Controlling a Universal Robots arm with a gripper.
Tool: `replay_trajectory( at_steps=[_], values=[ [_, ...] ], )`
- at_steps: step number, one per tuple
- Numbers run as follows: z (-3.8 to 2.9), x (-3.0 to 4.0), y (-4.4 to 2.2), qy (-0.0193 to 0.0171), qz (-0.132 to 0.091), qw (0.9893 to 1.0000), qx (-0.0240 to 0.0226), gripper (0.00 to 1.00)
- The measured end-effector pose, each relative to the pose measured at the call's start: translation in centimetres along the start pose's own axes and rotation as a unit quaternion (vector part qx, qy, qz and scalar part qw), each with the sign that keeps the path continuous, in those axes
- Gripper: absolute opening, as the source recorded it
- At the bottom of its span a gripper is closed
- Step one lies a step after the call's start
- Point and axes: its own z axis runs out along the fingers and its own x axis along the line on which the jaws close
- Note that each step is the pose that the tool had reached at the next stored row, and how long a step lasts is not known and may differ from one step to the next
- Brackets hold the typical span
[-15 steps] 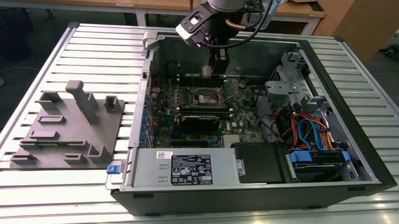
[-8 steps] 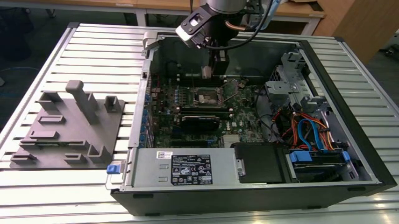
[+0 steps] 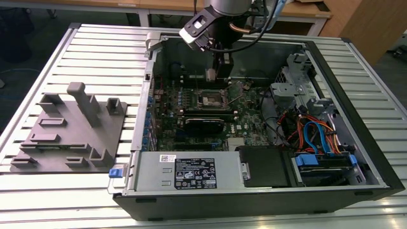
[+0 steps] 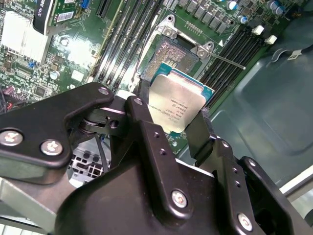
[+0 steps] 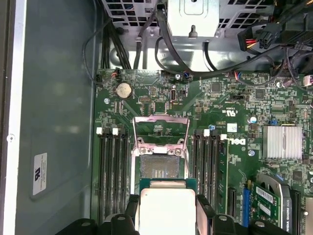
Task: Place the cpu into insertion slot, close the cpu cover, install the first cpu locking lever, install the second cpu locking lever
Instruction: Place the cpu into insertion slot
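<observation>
Cpu (image 4: 177,108) gripped by end effector (image 4: 172,116), silver top up, above insertion slot (image 4: 168,56).

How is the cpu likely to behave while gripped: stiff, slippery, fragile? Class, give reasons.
Probably stiff: the cpu looks flat though held only by its edges. Possibly slippery: its metal top looks smooth, and the fingers pinch thin sides. Likely light: it is a thin plate.

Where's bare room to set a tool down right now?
Bare slatted table on the far and near sides of the grey fixture; inside the case, the plain panel beside the memory slots. Crowded: cables by the drive bays, and around the cpu in the gripper.
</observation>
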Motion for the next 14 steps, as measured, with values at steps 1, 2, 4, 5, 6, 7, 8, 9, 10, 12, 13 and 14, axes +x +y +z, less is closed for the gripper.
replay_trajectory(
  at_steps=[1, 2, 4, 5, 6, 7, 8, 9, 10, 12, 13, 14],
  values=[
    [0.05, 0.0, 0.0, 0.0, 0.0, 1.0, 0.0001, 0.54],
    [0.1, 0.0, 0.0, 0.0, 0.0, 1.0, 0.0002, 0.54],
    [0.2, -0.02, 0.0, 0.0, 0.0, 1.0, 0.0003, 0.54],
    [0.24, -0.03, 0.0, -0.0001, 0.0, 1.0, 0.0003, 0.54],
    [0.26, -0.06, 0.0, -0.0001, 0.0, 1.0, 0.0004, 0.54],
    [0.29, -0.08, 0.0, -0.0001, 0.0, 1.0, 0.0004, 0.54],
    [0.33, -0.11, 0.0, 0.0, 0.0, 1.0, 0.0003, 0.54],
    [0.36, -0.15, 0.0, 0.0, 0.0, 1.0, 0.0003, 0.54],
    [0.4, -0.18, 0.0, 0.0, 0.0, 1.0, 0.0003, 0.54],
    [0.47, -0.24, 0.0, 0.0, 0.0, 1.0, 0.0003, 0.54],
    [0.52, -0.26, 0.0, 0.0, 0.0, 1.0, 0.0003, 0.54],
    [0.57, -0.27, 0.0, 0.0001, 0.0, 1.0, 0.0003, 0.54]
  ],
)
